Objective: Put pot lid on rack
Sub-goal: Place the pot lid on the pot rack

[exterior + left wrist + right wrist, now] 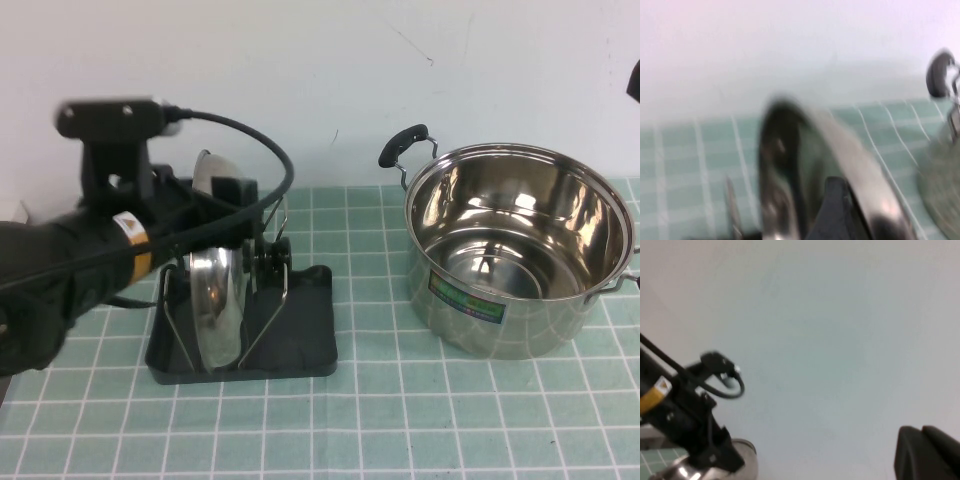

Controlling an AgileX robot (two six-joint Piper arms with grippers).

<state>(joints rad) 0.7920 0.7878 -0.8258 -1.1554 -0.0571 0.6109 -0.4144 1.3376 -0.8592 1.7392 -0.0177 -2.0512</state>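
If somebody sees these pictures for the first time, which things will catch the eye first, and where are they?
First, the big shiny steel pot, open and empty, on the right of the checked cloth. Then the pot lid, standing on edge between the wire dividers of the dark rack on the left, with the left gripper at its upper rim. The right gripper shows in its wrist view and barely at the right edge of the high view, raised before the pale wall.

A stainless-steel pot [515,250] stands upright and uncovered on the right of the counter [400,420], which carries a green tile-patterned cloth. It has black side handles [404,142] and a coloured label [466,300] on the near wall.
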